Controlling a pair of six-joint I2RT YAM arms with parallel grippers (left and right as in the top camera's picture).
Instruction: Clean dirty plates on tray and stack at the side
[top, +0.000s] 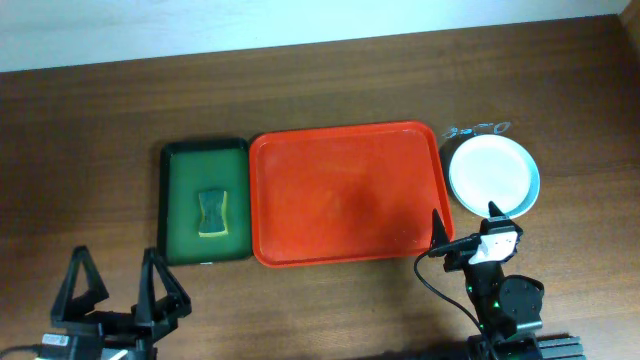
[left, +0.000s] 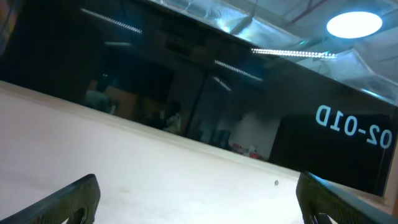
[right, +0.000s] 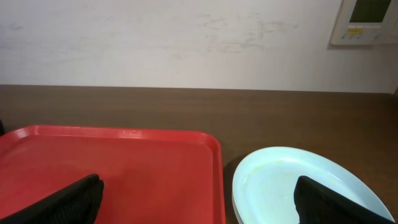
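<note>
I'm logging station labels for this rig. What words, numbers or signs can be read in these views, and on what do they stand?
"02-01D": white characters, seen mirror-reversed, on the dark panel in the left wrist view.
Bluish marking on the table just beyond the plates: too small to read.
Small label on the wall panel, right wrist view: too blurred to read.

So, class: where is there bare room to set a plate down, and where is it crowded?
Free: the whole floor of the red tray; the table strip behind both trays up to the wall; the front strip between left gripper and right gripper. Crowded: the green tray holds a sponge; the plate stack sits close beside the red tray.
</note>
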